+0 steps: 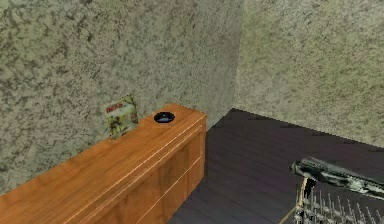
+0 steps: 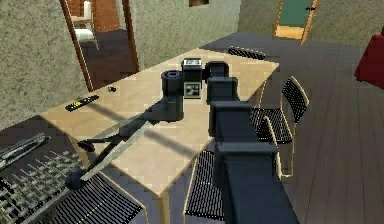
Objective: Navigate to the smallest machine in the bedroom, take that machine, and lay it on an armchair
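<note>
While the arm (image 2: 238, 150) stretches low across the wooden table (image 2: 130, 95), I cannot tell the state of its gripper (image 2: 85, 160).

Forward view looks down close over a dresser (image 1: 120, 165), arm side view over a table (image 2: 250, 70), sharing the machine (image 1: 330, 208) at 4 and 8 o'clock.

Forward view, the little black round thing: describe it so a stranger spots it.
Find the wooden dresser along the speckled wall. Near its far end lies a black round object. Unlike the colourful card propped beside it, it is dark and flat.
</note>
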